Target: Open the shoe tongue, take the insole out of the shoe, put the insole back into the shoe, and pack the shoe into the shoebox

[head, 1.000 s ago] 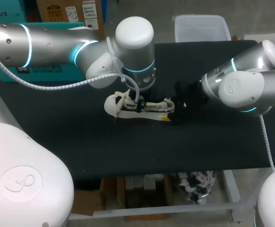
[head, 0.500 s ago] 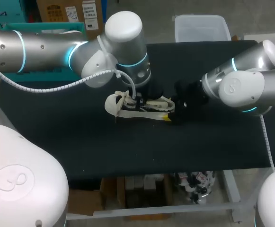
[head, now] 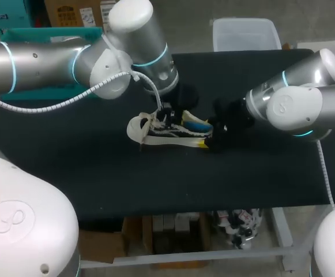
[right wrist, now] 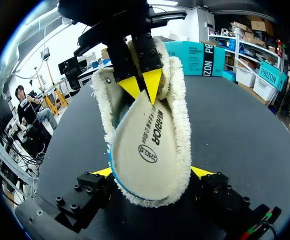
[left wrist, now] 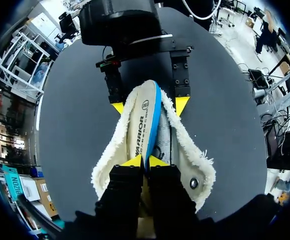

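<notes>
A white shoe with fleece lining lies on the black table, toe to the left. My left gripper is shut on the edge of the insole, which is cream on top and blue underneath. The insole stands tilted on its side, partly raised out of the shoe's opening. My right gripper is at the heel, with a yellow tip pressed against each side of the fleece collar. In the right wrist view the left gripper pinches the insole at its far end.
A clear plastic box stands at the table's far edge, behind the right arm. The bare black tabletop stretches in front of and to the left of the shoe.
My left arm has risen a little, drawing the insole up out of the shoe so its blue underside now shows. The right arm and shoe have stayed put.
</notes>
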